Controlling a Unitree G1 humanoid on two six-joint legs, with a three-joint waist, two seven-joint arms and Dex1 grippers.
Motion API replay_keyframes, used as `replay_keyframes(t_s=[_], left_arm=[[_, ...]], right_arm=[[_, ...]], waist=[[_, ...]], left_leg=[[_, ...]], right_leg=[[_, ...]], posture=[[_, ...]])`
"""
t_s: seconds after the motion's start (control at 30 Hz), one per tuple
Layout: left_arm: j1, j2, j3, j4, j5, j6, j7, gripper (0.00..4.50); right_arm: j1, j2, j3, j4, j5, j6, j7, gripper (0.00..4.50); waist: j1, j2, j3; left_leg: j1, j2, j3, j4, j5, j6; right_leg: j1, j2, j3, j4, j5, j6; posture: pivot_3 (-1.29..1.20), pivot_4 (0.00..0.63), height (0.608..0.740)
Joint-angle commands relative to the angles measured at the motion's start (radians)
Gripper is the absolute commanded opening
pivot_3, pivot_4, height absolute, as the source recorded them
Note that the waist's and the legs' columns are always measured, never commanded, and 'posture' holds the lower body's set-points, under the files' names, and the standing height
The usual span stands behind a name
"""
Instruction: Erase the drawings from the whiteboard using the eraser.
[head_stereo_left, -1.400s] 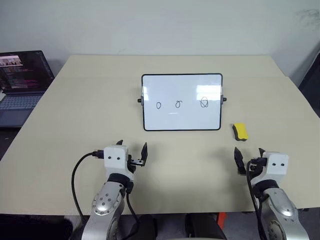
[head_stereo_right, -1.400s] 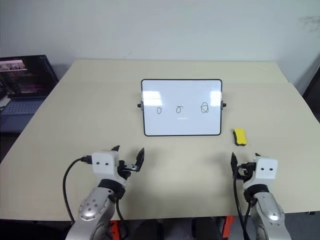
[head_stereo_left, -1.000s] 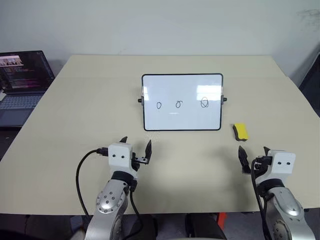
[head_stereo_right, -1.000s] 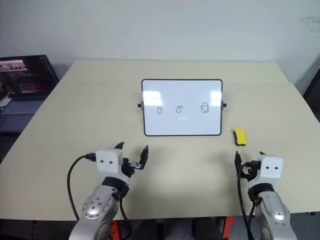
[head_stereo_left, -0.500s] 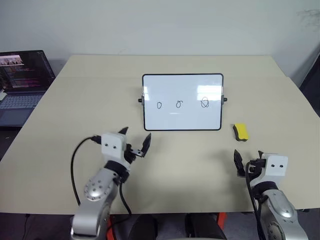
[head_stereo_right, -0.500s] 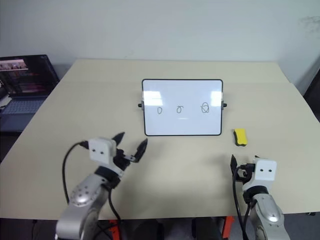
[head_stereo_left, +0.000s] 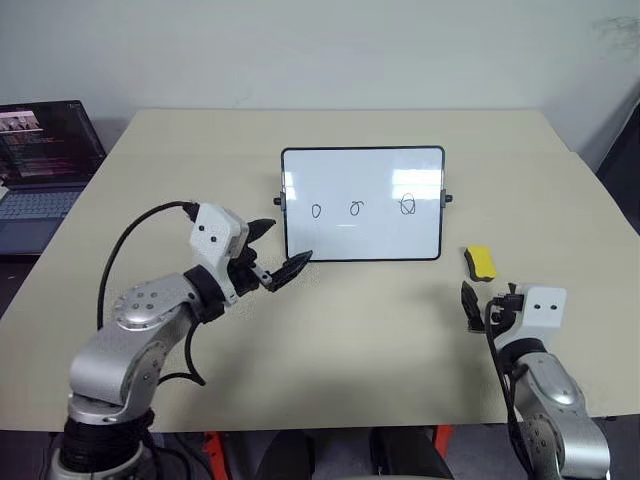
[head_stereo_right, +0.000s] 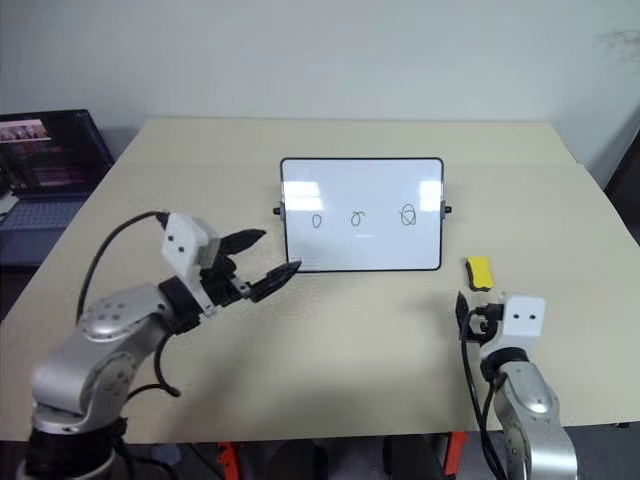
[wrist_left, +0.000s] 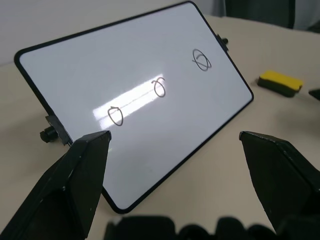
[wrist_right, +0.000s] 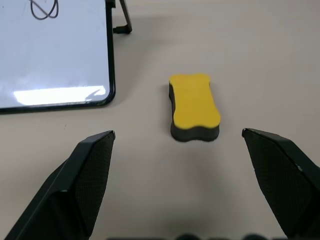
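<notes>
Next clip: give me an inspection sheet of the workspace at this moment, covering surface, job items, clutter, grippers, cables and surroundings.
Surface: beige table, bare around the work.
Whiteboard: propped up tilted mid-table, knobs at both sides.
Drawings: three black loops in a row, none erased.
Eraser: yellow top, dark underside, lying on the table to the right of the whiteboard, apart from it, untouched.
Clutter: nothing seen.
Left gripper: open, raised near the whiteboard's lower left corner, holding nothing.
Right gripper: open, aimed at the eraser, short of it.
Cables: black cable looping from the left wrist.
Surroundings: open laptop off the table's left side; pale wall behind.
</notes>
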Motion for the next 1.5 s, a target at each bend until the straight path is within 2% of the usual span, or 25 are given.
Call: replay_keyframes(t_s=[0.03, 0.33, 1.03, 1.5], left_arm=[[-0.004, 0.044, 0.007, -0.001, 0.011, -0.024, -0.043, 4.5], [-0.003, 0.098, 0.041, 0.05, 0.039, -0.099, -0.098, 4.5], [-0.119, 0.067, -0.025, 0.102, 0.073, -0.141, -0.112, 4.5], [-0.137, 0.073, -0.049, 0.149, 0.105, -0.193, -0.163, 4.5]], right_arm=[[-0.013, -0.001, -0.003, -0.027, -0.004, 0.007, -0.011, 4.46], [-0.037, -0.009, -0.013, -0.005, -0.001, 0.006, -0.016, 4.46], [-0.064, -0.035, -0.031, 0.003, -0.006, 0.012, -0.025, 4.46], [-0.106, -0.073, -0.055, 0.047, -0.009, 0.023, -0.003, 4.46]], waist=[[0.0, 0.0, 0.0], [0.0, 0.001, 0.001], [0.0, 0.001, 0.001], [0.0, 0.001, 0.001]], left_leg=[[0.0, 0.0, 0.0, 0.0, 0.0, 0.0], [0.0, 0.0, 0.0, 0.0, 0.0, 0.0], [0.0, 0.0, 0.0, 0.0, 0.0, 0.0], [0.0, 0.0, 0.0, 0.0, 0.0, 0.0]], right_leg=[[0.0, 0.0, 0.0, 0.0, 0.0, 0.0], [0.0, 0.0, 0.0, 0.0, 0.0, 0.0], [0.0, -0.001, 0.0, 0.0, 0.0, 0.0], [0.0, -0.001, 0.0, 0.0, 0.0, 0.0]], posture=[[0.0, 0.15, 0.74], [0.0, 0.15, 0.74], [0.0, 0.15, 0.74], [0.0, 0.15, 0.74]])
